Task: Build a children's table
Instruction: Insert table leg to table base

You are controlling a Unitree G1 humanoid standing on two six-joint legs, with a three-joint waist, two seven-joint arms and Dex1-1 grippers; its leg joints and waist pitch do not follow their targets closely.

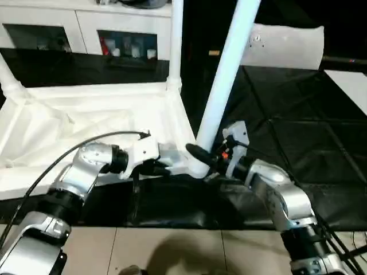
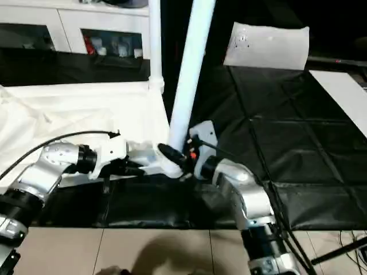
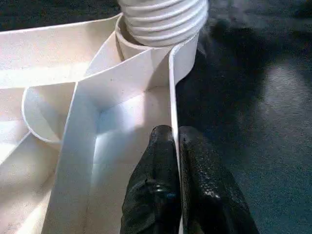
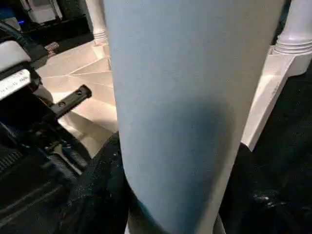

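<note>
The children's table lies upside down on the black mat, its white ribbed tabletop [image 1: 86, 114] facing up. One white tube leg [image 1: 175, 40] stands in the far right corner socket, and another [image 1: 8, 80] rises at the far left. A third leg [image 1: 226, 74] leans in the near right corner socket, its threaded end [image 3: 163, 19] seated there. My right gripper [image 1: 203, 157] is shut on this leg just above the socket, and the tube [image 4: 190, 97] sits between its black fingers [image 4: 105, 195]. My left gripper [image 3: 175, 134] is shut on the tabletop's thin rim wall [image 3: 171, 97] beside that socket.
A white cabinet with glass doors [image 1: 86, 28] stands behind the tabletop. A flat white board [image 1: 287, 46] leans at the back right. The black mat [image 1: 287, 132] stretches to the right, with tan floor [image 1: 172, 252] in front of it.
</note>
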